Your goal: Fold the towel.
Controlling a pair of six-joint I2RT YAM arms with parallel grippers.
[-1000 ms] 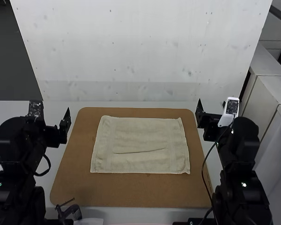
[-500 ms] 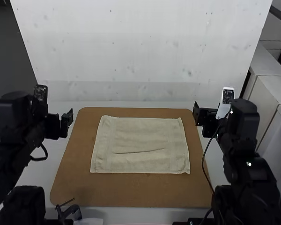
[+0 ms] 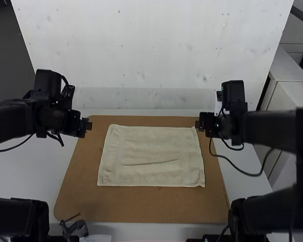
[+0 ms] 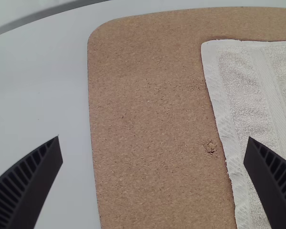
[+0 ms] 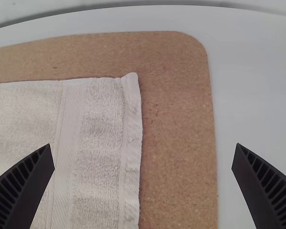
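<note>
Towel [image 3: 151, 148] below right gripper [image 3: 198, 124], apart

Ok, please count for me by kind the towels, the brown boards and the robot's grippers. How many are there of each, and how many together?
Towel: 1
Brown board: 1
Left gripper and right gripper: 2
Total: 4

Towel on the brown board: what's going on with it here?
Two robot arms are at work on folding the towel, but neither has hold of it. It lies spread flat on the board, with a crease across its middle. The left gripper and the right gripper are both open and empty, hovering near the board's far corners, on either side of the towel.
</note>
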